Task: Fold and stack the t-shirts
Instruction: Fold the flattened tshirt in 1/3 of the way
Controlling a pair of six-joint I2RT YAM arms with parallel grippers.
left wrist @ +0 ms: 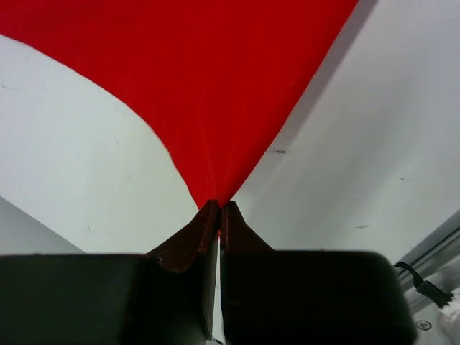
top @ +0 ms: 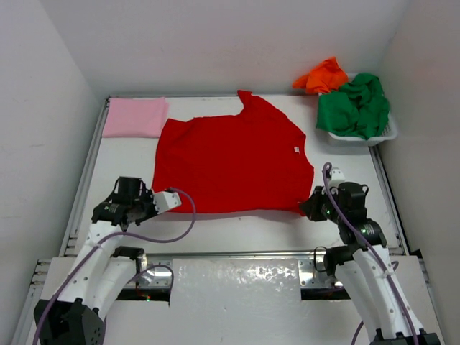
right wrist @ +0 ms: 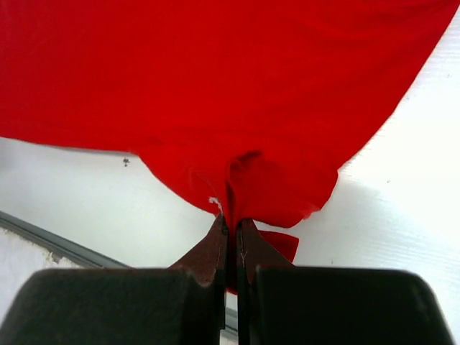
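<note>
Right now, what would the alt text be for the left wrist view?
The left gripper is shut on a corner of the red t-shirt. The cloth fans out from there across the top of the frame, over the white table.

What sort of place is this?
Likely a robot test bench: a white table walled in white, the left gripper and right gripper each pinching a corner of the red t-shirt, a basket holding a green t-shirt.

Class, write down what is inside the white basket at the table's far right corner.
A crumpled green t-shirt fills the basket; an orange t-shirt sits at its far left rim. Anything beneath them is covered.
</note>
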